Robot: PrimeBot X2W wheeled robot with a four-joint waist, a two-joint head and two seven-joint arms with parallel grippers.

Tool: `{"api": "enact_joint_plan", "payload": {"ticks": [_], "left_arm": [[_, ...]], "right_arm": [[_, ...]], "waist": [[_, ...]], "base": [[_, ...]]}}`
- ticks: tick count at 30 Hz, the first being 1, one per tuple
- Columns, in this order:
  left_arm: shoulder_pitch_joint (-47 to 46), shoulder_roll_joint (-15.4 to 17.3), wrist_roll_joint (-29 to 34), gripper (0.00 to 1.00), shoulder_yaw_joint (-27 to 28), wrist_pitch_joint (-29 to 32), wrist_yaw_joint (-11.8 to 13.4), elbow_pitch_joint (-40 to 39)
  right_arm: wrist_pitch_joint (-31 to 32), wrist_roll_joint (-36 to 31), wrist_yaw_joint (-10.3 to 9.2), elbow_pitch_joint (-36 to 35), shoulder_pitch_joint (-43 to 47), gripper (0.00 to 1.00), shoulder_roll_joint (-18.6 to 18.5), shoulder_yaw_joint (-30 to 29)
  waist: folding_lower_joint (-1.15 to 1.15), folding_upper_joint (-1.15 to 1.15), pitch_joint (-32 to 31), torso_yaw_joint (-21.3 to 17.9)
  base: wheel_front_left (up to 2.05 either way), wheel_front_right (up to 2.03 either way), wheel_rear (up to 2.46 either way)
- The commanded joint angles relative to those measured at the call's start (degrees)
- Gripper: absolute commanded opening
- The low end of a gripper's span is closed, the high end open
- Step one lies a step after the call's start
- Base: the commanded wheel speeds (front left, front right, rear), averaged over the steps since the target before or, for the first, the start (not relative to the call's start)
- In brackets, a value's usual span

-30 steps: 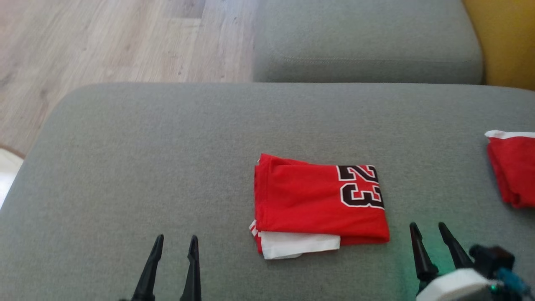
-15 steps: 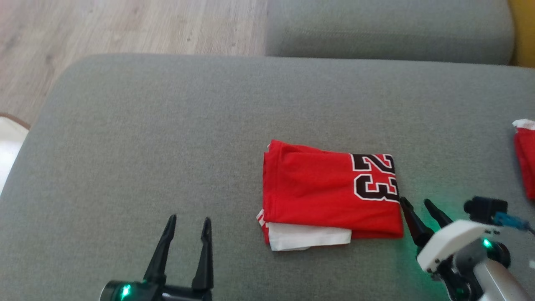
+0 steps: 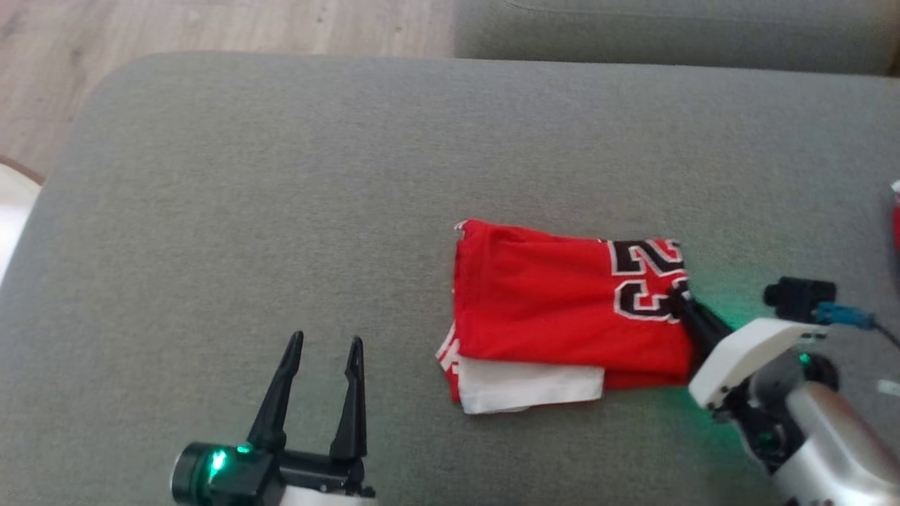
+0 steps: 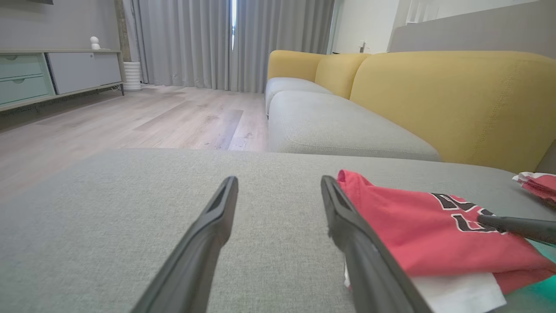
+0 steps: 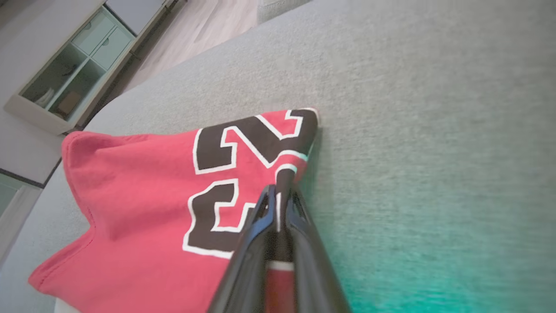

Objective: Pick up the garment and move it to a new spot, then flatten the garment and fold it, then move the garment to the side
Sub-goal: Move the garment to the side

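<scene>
Head view: we note a folded red jersey [image 3: 555, 309] lying flat on the grey sofa cushion [image 3: 281, 176], right of centre and nearer the robot's edge. The black, white-outlined number 23 sits at its right end. A white layer [image 3: 531, 386] sticks out from under the red along the near edge.

Right gripper [image 3: 680, 299]: its fingers are pressed together at the jersey's right edge, right on the lower digit. In the right wrist view we see a strip of red cloth caught between the two fingers, so we log this as a pinch on the jersey. The cloth lies on the cushion, with no lifted part that we can make out. A green glow [image 3: 710, 302] falls on the cushion beside this gripper.

Left gripper [image 3: 327, 339]: fingers spread apart, nothing between them. It is over bare cushion to the left of the jersey, apart from it. In the left wrist view the jersey's left corner shows just behind the right-hand finger.

Other notes: a second red garment [image 4: 536, 182] lies at the cushion's far right, well apart from the jersey. Yellow backrest [image 4: 456, 95] behind it; wooden floor [image 3: 211, 28] beyond the cushion.
</scene>
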Motion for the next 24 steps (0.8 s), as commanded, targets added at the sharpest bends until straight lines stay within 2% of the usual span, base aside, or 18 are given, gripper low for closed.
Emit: {"api": "enact_joint_plan", "payload": {"ticks": [1,6,11,12,19,23,24], "left_arm": [[-2.7,-0.5,0.2,1.0,2.0,-0.5,0.6,-2.4],[-4.0,-0.5,0.9,1.0,2.8,-0.5,1.3,-3.5],[-6.1,-0.5,1.7,1.0,3.2,-0.5,1.1,-3.9],[-6.1,-0.5,1.7,1.0,3.2,-0.5,1.1,-3.9],[-9.6,-0.5,3.2,1.0,3.3,-0.5,0.4,-3.8],[-11.1,-0.5,3.8,1.0,3.5,-0.5,0.0,-3.6],[-11.4,-0.5,3.9,1.0,3.5,-0.5,-0.2,-3.5]], "right_arm": [[-1.2,0.1,0.37,-2.4,-2.4,0.0,-3.2,0.8],[-1.1,-1.6,0.37,-5.9,-5.0,0.0,-11.4,0.5],[1.9,-3.1,0.37,-10.0,-8.4,0.0,-20.5,-1.4],[1.9,-3.1,0.37,-10.0,-8.4,0.0,-20.5,-1.4],[5.3,-4.9,0.37,-13.2,-12.1,0.0,-31.1,-6.9],[5.9,-5.6,0.37,-12.5,-13.8,0.0,-35.1,-10.7],[6.1,-6.2,0.37,-12.0,-14.1,0.11,-35.7,-11.7]], "waist": [[0.0,0.0,1.0,-1.6],[0.0,0.0,3.8,-6.1],[0.0,0.0,7.2,-10.8],[0.0,0.0,7.2,-10.8],[0.0,0.0,12.1,-14.4],[0.0,0.0,14.1,-15.0],[0.0,0.0,14.4,-15.0]], "base": [[0.0,0.0,0.0],[0.0,0.0,0.0],[0.0,0.0,0.0],[0.0,0.0,0.0],[0.0,0.0,0.0],[0.0,0.0,0.0],[0.0,0.0,0.0]]}}
